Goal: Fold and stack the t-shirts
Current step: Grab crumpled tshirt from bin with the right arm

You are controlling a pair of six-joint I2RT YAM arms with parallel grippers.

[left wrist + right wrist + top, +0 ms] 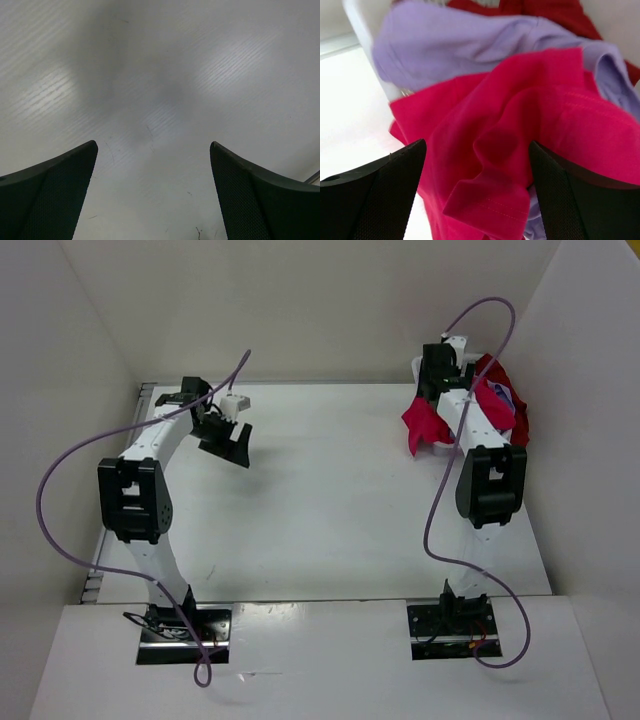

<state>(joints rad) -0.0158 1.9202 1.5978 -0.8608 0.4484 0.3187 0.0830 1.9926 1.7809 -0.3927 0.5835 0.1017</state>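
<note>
- Three shirts lie heaped at the table's far right corner: a pink shirt on top, spilling over the rim of a white basket, with a lavender shirt under it and a dark red shirt behind.
- I see my right jaws standing wide, either side of a fold of the pink shirt.
- My left jaws stand wide over the table, well apart from the heap.

White basket sits at the white table's far right corner
</note>
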